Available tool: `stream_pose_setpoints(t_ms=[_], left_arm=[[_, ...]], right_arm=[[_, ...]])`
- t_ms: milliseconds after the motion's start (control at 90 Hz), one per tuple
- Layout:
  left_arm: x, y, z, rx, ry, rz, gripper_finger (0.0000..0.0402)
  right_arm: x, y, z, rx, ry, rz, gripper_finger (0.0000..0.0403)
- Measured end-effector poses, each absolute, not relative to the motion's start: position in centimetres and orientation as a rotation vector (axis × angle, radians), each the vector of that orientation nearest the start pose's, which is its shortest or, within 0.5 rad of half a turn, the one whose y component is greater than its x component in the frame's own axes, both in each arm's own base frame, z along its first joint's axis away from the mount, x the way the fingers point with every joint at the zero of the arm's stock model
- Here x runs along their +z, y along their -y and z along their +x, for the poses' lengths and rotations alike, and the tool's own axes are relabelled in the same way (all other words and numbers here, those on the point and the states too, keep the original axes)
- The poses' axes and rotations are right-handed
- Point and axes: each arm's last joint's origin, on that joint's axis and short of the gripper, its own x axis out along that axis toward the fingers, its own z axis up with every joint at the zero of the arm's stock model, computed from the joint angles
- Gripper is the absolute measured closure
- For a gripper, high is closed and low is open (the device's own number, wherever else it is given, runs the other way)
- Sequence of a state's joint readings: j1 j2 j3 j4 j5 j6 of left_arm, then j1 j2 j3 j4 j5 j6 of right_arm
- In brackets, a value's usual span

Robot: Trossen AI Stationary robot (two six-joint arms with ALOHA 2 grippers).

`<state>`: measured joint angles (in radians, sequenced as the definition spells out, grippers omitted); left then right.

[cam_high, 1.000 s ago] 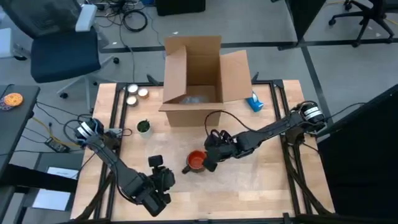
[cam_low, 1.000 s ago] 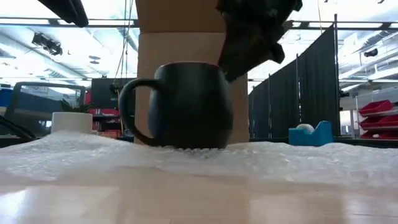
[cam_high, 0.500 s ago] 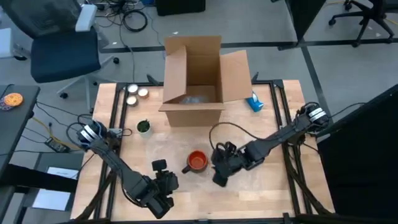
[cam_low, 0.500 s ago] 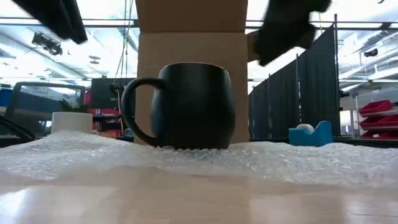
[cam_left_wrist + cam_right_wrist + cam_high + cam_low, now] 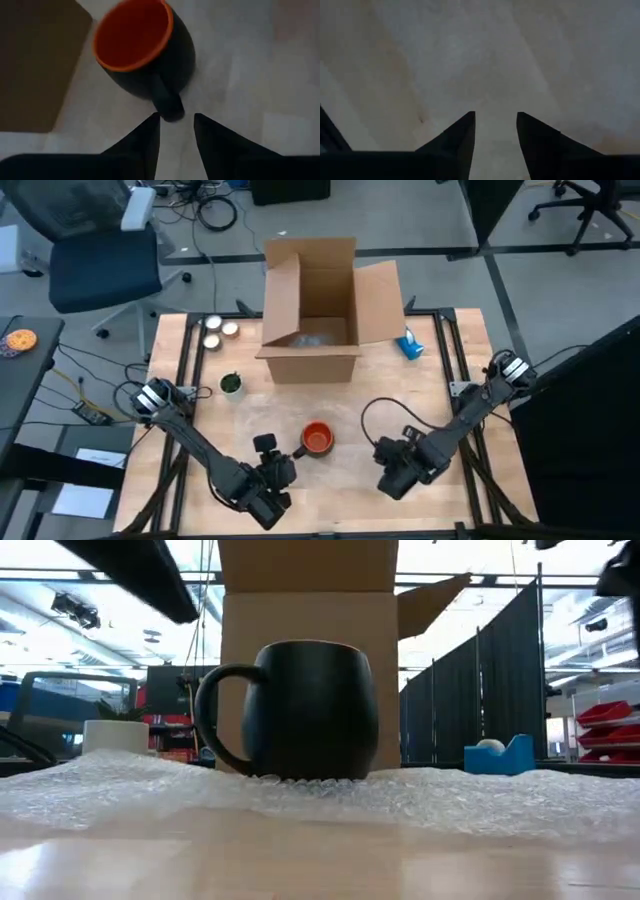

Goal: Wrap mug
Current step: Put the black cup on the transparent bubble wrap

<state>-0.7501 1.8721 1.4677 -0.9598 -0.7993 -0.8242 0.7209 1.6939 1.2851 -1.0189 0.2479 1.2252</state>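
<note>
The mug point(image 5: 305, 710) is standing upright on a sheet of bubble wrap point(image 5: 480, 802) spread over the wooden table point(image 5: 440, 380), near the table's front middle. It is showing a dark, rounded, matte body with an orange interior point(image 5: 132, 32) and orange rim. Its loop handle point(image 5: 165, 100) is pointing toward the left gripper point(image 5: 176, 117).

The left gripper is hovering above the table, in from its front edge, just beside the mug on the handle side. Its fingers point(image 5: 145, 137) are standing narrowly parted, their tips flanking the end of the handle; contact cannot be confirmed. It is holding nothing.

The right gripper point(image 5: 495, 116) is hovering over the bubble wrap at the front right, apart from the mug. Its fingers are likewise narrowly parted and gripping nothing.

Farther back, a small potted plant point(image 5: 231, 384) is sitting left of centre. Behind the mug an open cardboard box point(image 5: 312, 305) is standing with flaps raised. A blue tape dispenser point(image 5: 408, 345) is resting just beside the box's right side, and two round tins point(image 5: 220, 328) are lying at the back left.
</note>
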Motion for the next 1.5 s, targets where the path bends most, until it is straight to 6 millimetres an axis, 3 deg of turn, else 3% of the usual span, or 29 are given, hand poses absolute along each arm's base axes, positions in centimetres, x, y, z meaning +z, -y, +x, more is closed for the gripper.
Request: stream_pose_setpoints(t_ms=[144, 356, 500, 833, 1000, 1233, 1500], left_arm=[[22.2, 23.3, 28.2, 0.462, -0.747, 0.197, 0.0264], [17.9, 22.9, 27.9, 0.421, -0.728, 0.094, 0.0200], [16.2, 22.5, 27.9, 0.429, -0.629, 0.032, 0.0167], [14.6, 20.6, 28.6, 0.479, -0.601, 0.011, 0.0161], [14.7, 19.9, 29.2, 0.499, -0.591, -0.007, 0.0199], [14.6, 19.5, 29.5, 0.483, -0.624, 0.064, 0.0362], [16.2, 19.7, 30.6, 0.445, -0.630, 0.153, 0.0356]], right_arm=[[22.8, -20.8, 23.6, -0.431, -1.209, 0.383, 0.0281], [22.8, -21.3, 23.3, -0.453, -1.193, 0.424, 0.0281], [22.9, -21.4, 23.2, -0.467, -1.186, 0.450, 0.0281], [23.0, -21.6, 23.6, -0.459, -1.115, 0.463, 0.0281], [23.0, -21.6, 23.6, -0.457, -1.112, 0.464, 0.0281], [23.0, -21.6, 23.6, -0.452, -1.112, 0.456, 0.0281], [23.0, -21.7, 23.7, -0.446, -1.108, 0.463, 0.0281]])
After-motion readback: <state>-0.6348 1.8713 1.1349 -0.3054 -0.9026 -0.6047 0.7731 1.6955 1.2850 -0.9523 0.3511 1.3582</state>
